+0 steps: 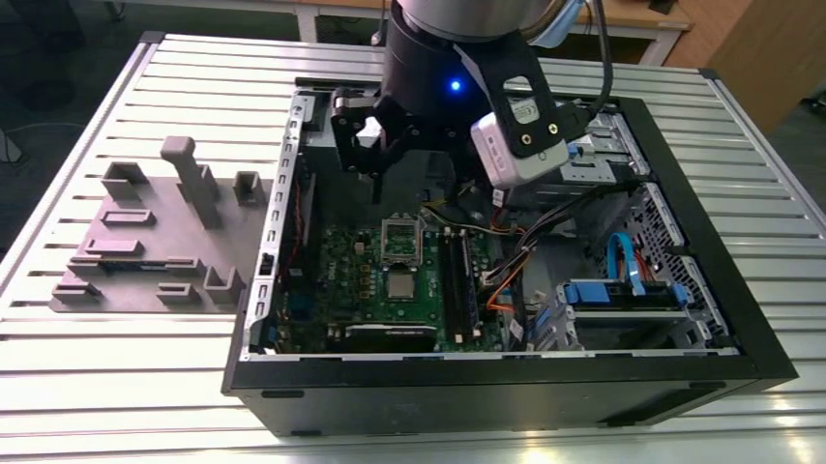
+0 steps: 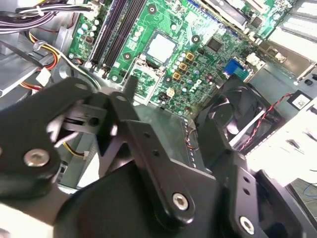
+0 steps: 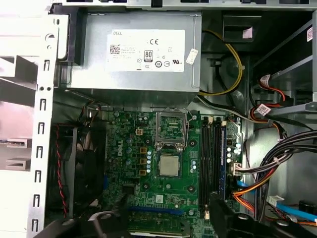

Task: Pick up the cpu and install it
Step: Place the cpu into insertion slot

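The cpu (image 1: 401, 284) (image 3: 169, 165) (image 2: 161, 47) is a small silver square lying flat on the green motherboard (image 1: 342, 280) inside the open computer case. Just beyond it, toward the power supply, stands the silver socket frame (image 3: 172, 130) with its lid raised. My gripper (image 1: 371, 159) hangs above the board, over the case's far side, well clear of the cpu. In the first wrist view its two black fingers (image 3: 220, 218) stand apart on either side of the board area below the cpu. The gripper (image 3: 163, 220) is open and holds nothing.
A grey power supply box (image 3: 136, 52) with a white label fills the case's far end. Memory slots (image 3: 213, 153), bundled cables (image 3: 277, 163) and a fan (image 3: 81, 163) flank the cpu. A grey fixture block (image 1: 155, 232) sits on the slatted table at the exterior view's left.
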